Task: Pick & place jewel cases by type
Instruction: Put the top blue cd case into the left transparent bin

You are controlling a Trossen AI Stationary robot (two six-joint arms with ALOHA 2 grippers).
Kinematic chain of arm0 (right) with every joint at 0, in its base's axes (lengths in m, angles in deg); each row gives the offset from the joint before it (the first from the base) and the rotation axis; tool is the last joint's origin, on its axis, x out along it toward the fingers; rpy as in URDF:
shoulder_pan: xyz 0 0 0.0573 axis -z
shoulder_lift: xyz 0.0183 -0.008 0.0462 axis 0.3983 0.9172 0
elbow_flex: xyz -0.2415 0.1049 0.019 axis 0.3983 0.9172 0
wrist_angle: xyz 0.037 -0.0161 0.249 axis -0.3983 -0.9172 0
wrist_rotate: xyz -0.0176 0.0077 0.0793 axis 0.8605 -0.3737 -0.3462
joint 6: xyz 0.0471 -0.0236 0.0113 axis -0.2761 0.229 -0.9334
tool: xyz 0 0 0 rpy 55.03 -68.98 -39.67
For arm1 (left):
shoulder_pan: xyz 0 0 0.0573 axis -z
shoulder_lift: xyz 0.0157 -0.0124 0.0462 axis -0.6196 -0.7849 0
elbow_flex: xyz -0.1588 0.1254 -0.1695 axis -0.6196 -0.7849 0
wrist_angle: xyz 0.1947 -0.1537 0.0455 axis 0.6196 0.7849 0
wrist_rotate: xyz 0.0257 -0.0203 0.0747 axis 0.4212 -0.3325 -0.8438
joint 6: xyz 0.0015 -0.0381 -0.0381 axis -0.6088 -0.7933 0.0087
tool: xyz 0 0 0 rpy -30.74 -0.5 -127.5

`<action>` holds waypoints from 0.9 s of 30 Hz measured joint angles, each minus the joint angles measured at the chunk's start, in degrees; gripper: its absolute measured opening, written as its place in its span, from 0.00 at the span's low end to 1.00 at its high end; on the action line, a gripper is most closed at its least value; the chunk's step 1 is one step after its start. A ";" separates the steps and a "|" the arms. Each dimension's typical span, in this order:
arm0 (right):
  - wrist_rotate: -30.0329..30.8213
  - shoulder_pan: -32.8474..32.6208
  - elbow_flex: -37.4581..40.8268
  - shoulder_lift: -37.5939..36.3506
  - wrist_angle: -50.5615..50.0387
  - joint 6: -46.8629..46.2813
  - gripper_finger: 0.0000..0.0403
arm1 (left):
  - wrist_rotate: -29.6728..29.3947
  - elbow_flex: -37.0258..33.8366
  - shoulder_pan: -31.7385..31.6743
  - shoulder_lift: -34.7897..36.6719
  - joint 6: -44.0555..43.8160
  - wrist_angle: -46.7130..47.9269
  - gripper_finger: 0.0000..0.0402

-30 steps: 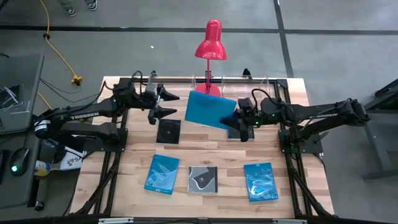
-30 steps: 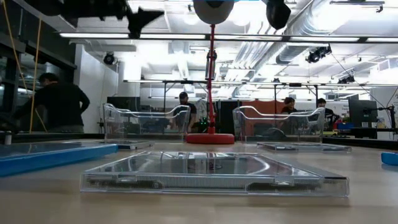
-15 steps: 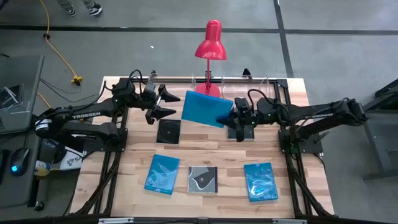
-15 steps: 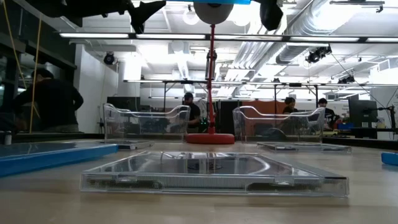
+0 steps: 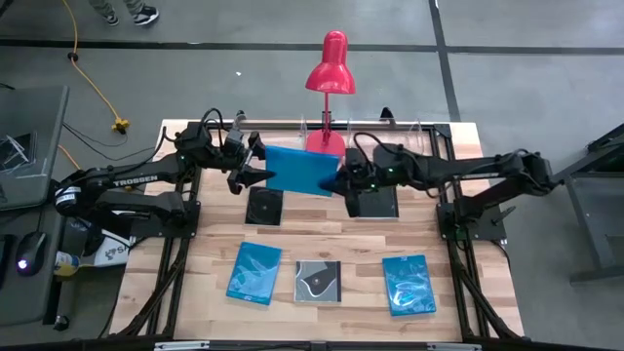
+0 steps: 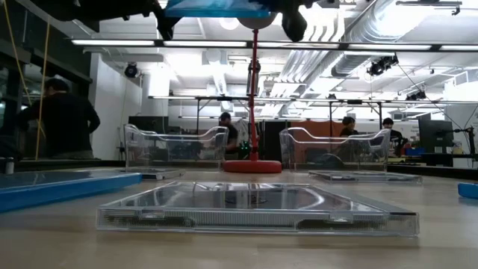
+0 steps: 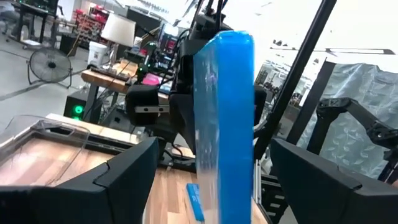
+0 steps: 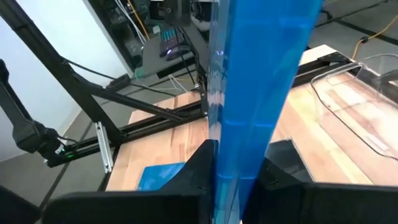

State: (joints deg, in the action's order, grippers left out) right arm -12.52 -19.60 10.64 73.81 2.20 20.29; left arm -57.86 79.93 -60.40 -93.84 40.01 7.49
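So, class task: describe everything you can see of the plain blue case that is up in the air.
The plain blue jewel case is a flat, smooth, glossy plastic square, with no pattern visible. It hangs above the table's far middle, before the red lamp. The right gripper is shut on one edge; its opposite edge sits between the open left gripper's fingers, apparently untouched.

A plain blue jewel case (image 5: 300,171) is held upright in the air above the table's far half, between the two arms. In the left wrist view its edge (image 7: 224,118) is seen end-on. A black case (image 5: 264,206) lies flat just left of the table's centre, and another dark case (image 5: 375,203) lies flat to the right of centre, partly covered. Along the near edge three cases are laid flat in a row: a glossy patterned blue one (image 5: 254,272) on the left, a dark grey one with a white swirl (image 5: 318,281) in the middle, and a second glossy blue one (image 5: 409,285) on the right.
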 joint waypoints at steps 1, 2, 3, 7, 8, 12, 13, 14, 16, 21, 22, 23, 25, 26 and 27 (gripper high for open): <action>-0.15 0.10 -0.61 0.57 0.03 0.15 0.05 | 0.09 0.00 0.00 0.00 0.00 -0.02 0.76; -0.23 0.28 -1.11 0.97 0.10 0.17 0.05 | 0.31 0.00 0.00 0.00 0.02 -0.02 0.76; -0.25 0.38 -1.48 1.36 0.07 0.19 0.05 | 0.79 0.00 0.00 0.00 0.02 0.07 0.75; -0.30 0.98 -2.24 1.93 -0.16 0.37 0.06 | 2.26 0.00 0.02 0.00 0.46 2.05 0.68; -0.29 1.06 -2.35 1.93 -0.37 0.37 0.06 | 2.33 0.00 0.02 0.00 0.67 2.94 0.66; -0.29 1.38 -2.47 1.88 -1.71 0.37 0.05 | 1.47 -0.02 0.02 0.00 1.60 4.37 0.55; -0.27 1.38 -2.47 1.88 -2.15 0.39 0.05 | 1.38 -0.02 0.02 0.00 1.91 4.50 0.52; -0.29 1.38 -2.47 1.88 -2.66 0.35 0.05 | 1.24 -0.02 0.02 0.00 2.01 4.56 0.50; -0.25 1.38 -2.47 1.88 -3.20 0.26 0.06 | 1.23 -0.02 0.00 0.00 2.36 4.50 0.44; -0.17 1.36 -2.47 1.88 -3.45 0.23 0.06 | 1.19 -0.02 0.00 0.00 3.47 4.55 0.31; -0.18 1.36 -2.47 1.88 -3.47 0.23 0.06 | 1.09 -0.02 0.00 0.00 3.61 4.55 0.28; -0.18 1.36 -2.47 1.88 -3.45 0.24 0.05 | 0.97 -0.02 0.00 0.00 3.78 4.57 0.26; -0.16 1.36 -2.47 1.88 -3.43 0.32 0.05 | 0.23 -0.02 0.00 0.00 4.62 4.65 0.20; -0.16 1.36 -2.47 1.88 -3.43 0.32 0.05 | -0.02 -0.02 0.00 0.00 4.91 4.72 0.17; -0.14 1.36 -2.47 1.88 -3.43 0.32 0.06 | -0.09 -0.02 0.00 0.00 5.01 4.74 0.14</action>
State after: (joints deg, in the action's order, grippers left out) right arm -12.67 -18.24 8.16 75.69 -1.22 20.62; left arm -57.95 79.91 -60.40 -93.84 45.02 12.24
